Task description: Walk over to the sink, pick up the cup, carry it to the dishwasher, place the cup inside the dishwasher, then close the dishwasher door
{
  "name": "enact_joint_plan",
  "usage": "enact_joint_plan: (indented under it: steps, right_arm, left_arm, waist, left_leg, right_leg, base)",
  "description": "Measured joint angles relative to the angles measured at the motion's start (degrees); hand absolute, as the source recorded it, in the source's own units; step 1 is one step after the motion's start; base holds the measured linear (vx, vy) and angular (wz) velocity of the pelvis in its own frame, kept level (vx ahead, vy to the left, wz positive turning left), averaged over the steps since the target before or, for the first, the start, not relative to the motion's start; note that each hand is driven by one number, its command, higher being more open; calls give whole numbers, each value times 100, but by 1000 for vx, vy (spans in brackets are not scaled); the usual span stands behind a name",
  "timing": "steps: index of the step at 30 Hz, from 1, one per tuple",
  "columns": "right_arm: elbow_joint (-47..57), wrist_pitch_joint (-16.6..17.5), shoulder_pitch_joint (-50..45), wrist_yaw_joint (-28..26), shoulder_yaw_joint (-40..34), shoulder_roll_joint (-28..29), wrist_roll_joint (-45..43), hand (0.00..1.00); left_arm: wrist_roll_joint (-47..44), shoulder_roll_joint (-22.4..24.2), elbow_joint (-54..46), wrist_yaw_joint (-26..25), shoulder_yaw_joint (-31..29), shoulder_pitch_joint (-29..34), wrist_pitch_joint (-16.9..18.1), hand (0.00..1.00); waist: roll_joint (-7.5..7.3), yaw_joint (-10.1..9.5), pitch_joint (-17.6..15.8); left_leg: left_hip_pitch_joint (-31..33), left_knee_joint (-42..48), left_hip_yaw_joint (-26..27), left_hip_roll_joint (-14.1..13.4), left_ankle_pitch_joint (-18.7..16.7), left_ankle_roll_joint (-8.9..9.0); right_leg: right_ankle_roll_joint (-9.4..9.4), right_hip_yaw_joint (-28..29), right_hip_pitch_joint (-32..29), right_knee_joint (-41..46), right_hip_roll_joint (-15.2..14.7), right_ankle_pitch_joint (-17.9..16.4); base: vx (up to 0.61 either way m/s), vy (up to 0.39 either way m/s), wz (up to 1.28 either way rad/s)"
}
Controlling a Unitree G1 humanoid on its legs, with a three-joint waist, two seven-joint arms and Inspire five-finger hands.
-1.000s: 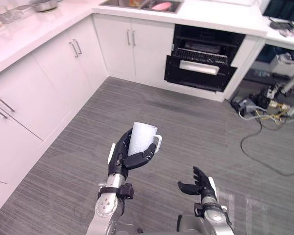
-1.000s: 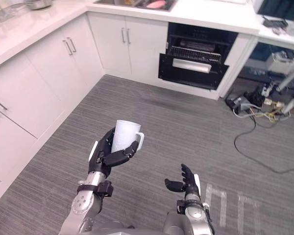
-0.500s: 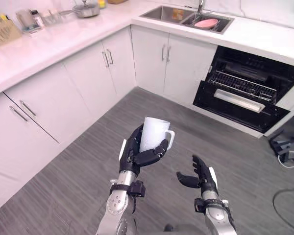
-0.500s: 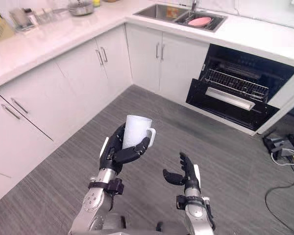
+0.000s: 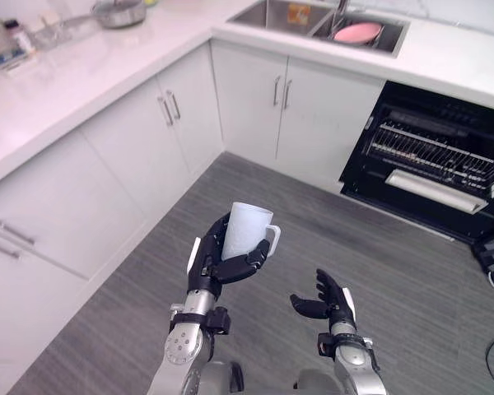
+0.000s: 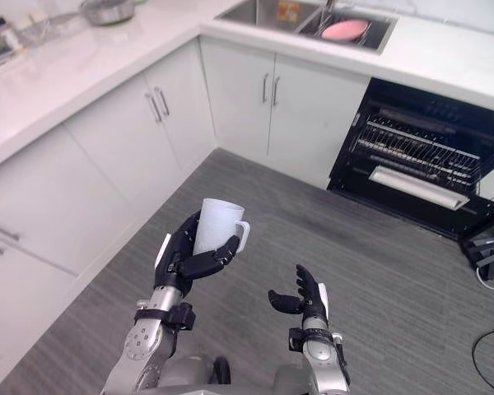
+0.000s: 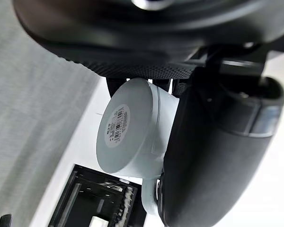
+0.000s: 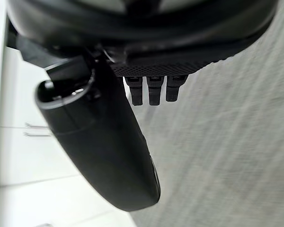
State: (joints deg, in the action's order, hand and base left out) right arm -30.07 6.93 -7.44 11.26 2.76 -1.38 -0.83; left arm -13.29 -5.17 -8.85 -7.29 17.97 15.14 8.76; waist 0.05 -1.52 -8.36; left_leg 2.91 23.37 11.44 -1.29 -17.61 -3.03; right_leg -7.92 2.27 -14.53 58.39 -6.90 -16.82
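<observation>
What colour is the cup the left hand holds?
Plain white; the cup shows best in the right eye view.

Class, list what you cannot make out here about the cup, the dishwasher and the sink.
- Inside of the cup: the left wrist view faces its base; the left hand wraps its lower side in the eye views.
- Depths of the dishwasher: too dark behind the rack in both eye views.
- Far part of the sink: cut by the eye views' top edge.

We see a white cup (image 5: 247,232) against the black left hand (image 5: 207,262). The floor (image 5: 412,271) is grey with fine streaks. Cabinets (image 5: 321,115) and worktop (image 5: 90,70) are white, the dishwasher (image 5: 428,152) at two o'clock black, a dish (image 5: 358,33) at twelve pink.
</observation>
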Motion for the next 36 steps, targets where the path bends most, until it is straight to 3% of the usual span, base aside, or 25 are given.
enact_joint_plan:
  steps: [2,4,5,6,7,9,11,12,13,14,15,16,18,21,22,23,24,25,27,29,30,31,32,34,36]
  right_arm:
    - [170,0,0,0,-2,80,4,90]
    - [269,2,17,-2,-1,100,7,90]
    - [269,2,21,-1,-2,89,7,90]
    - [260,1,25,0,1,59,7,90]
    - [175,-4,28,2,10,-39,12,90]
    - [138,-53,57,4,25,-136,19,90]
    - [213,-73,-29,5,8,-160,34,90]
    - [409,-75,-187,10,37,-154,36,90]
    - [583,-73,-297,24,78,-150,34,90]
    - [920,-65,-423,55,129,-126,33,90]
    - [1052,-63,-438,58,154,-119,31,90]
    - [1334,-26,-430,58,224,-95,31,90]
    - [1481,15,-386,67,263,-86,23,90]
    - [1455,37,-197,56,259,-102,-79,90]
    - [1456,51,-149,58,245,-161,-189,90]
    - [1448,54,-121,56,237,-190,-213,90]
    - [1419,55,-79,51,224,-200,-258,90]
    - [1440,58,-6,46,232,-124,-363,90]
    - [1527,70,127,40,197,-79,-471,90]
    - [1669,94,151,19,170,-65,-483,90]
    - [1744,101,148,5,166,-26,-514,90]
    - [1823,116,150,-12,172,40,-583,90]
    - [1938,142,154,-12,208,143,-596,90]
    - [2278,160,137,-32,305,241,-604,90]
    - [2648,229,95,-35,390,275,-657,90]
  left_arm:
    - [0,18,-147,0,12,-10,8,30]
    - [0,7,-188,-2,62,-43,28,30]
    - [0,11,-186,-1,78,-58,31,30]
    - [0,12,-182,0,100,-77,51,30]
    - [1,80,-40,0,110,-100,60,30]
    - [3,171,106,-8,127,-99,31,30]
    - [5,247,257,-6,93,-181,-17,30]
    - [5,336,254,-1,76,-105,-22,30]
    - [5,379,241,6,39,-66,-21,30]
    - [4,459,152,12,30,13,-13,30]
    - [4,477,90,17,29,43,-8,30]
    - [4,528,-114,51,1,165,18,30]
    - [4,567,-204,76,-38,245,51,30]
    - [14,576,-185,88,-204,315,59,30]
    - [76,585,-185,92,-275,329,59,30]
    - [104,587,-186,90,-323,331,62,30]
    - [112,552,-176,65,-431,364,61,30]
    - [118,504,-173,-29,-600,323,53,30]
    - [123,413,-158,-144,-686,188,38,30]
    - [140,351,-160,-154,-669,190,38,30]
    - [154,320,-156,-154,-645,197,39,30]
    - [156,255,-159,-153,-620,211,39,30]
    - [158,151,-159,-154,-602,232,37,30]
    - [165,146,-170,-161,-591,293,38,30]
    - [215,152,-228,-158,-504,319,44,30]
  waist:
    - [-11,42,8]
    - [-12,109,19]
    - [-29,124,35]
    - [-94,153,85]
    - [22,221,117]
    - [237,231,223]
    - [261,264,185]
    - [304,234,133]
    - [316,211,125]
    - [353,100,145]
    - [359,64,150]
    - [345,-37,143]
    - [342,-183,145]
    - [333,-231,145]
    - [351,-235,158]
    - [356,-244,165]
    - [294,-263,221]
    - [118,-190,230]
    - [17,-158,209]
    - [20,-166,202]
    - [5,-170,183]
    - [-11,-175,159]
    - [-57,-145,154]
    - [-55,-39,143]
    - [-66,14,147]
  left_leg:
    - [-330,-179,14,-103,-142,92]
    - [-804,-530,16,-200,-245,227]
    - [-908,-636,15,-210,-265,266]
    - [-1102,-777,-13,-198,-335,401]
    - [-1307,-849,-135,-288,-427,544]
    - [-1354,-846,-182,-529,-340,636]
    - [-1147,114,-429,-670,40,827]
    - [-763,1457,-505,-864,522,866]
    - [-474,2225,-541,-988,875,905]
    - [160,3492,-461,-1232,761,925]
    - [400,3754,-407,-1308,660,884]
    - [932,3854,-260,-1422,393,732]
    - [1279,3403,-209,-1392,140,583]
    - [1532,1363,-542,-909,154,600]
    - [1531,373,-788,-683,412,650]
    - [1486,77,-840,-617,902,647]
    - [1336,-55,-735,-475,1527,430]
    - [1401,115,-591,-331,1397,330]
    - [1503,428,-453,-220,1103,202]
    - [1291,426,-312,-150,801,138]
    - [1108,369,-226,-133,713,115]
    - [887,275,-95,-134,625,73]
    - [603,191,70,-117,514,28]
    - [105,-22,314,-111,297,-72]
    - [-205,-158,495,-159,144,-59]
  right_leg:
    - [256,-334,-518,-259,86,-143]
    - [401,-655,-925,-1482,204,-136]
    - [464,-714,-980,-1951,233,-6]
    - [665,-775,-998,-2931,337,664]
    - [896,-782,-882,-2945,441,1359]
    - [1039,-907,-827,-2860,603,1150]
    - [1145,-1064,-336,-3062,704,922]
    - [1172,-1075,218,-3427,813,897]
    - [1181,-1060,525,-3647,848,877]
    - [1207,-940,1048,-4038,942,858]
    - [1217,-883,1201,-4165,967,850]
    - [1258,-695,1490,-4406,983,747]
    - [1205,-443,1660,-4450,945,609]
    - [941,-103,1952,-4435,677,295]
    - [777,38,1996,-4376,568,140]
    - [648,137,2000,-4308,517,64]
    - [535,363,2020,-4261,379,-38]
    - [483,488,2070,-4381,175,-53]
    - [369,638,2074,-4465,7,13]
    - [210,753,1957,-3981,-66,63]
    - [-1,779,1723,-3347,-74,96]
    - [-404,817,1360,-2455,-78,190]
    - [-569,869,872,-1389,-101,265]
    - [-300,496,183,-506,-112,121]
    - [-25,-69,-204,-678,-103,-7]
  base:
    - [413,-21,-11]
    - [423,-83,1]
    - [590,-135,12]
    - [540,-127,23]
    - [563,-120,17]
    - [563,-117,7]
    - [644,-189,15]
    - [399,-122,3]
    - [456,-106,-21]
    - [332,-43,-28]
    - [416,-19,-53]
    - [318,19,-47]
    - [336,116,-64]
    - [338,246,-53]
    - [388,332,-53]
    - [428,360,-70]
    - [448,363,-54]
    - [452,347,-42]
    - [369,294,-21]
    - [322,279,-32]
    - [256,199,-42]
    - [213,162,-60]
    - [206,148,-68]
    - [247,98,-66]
    - [291,14,-52]
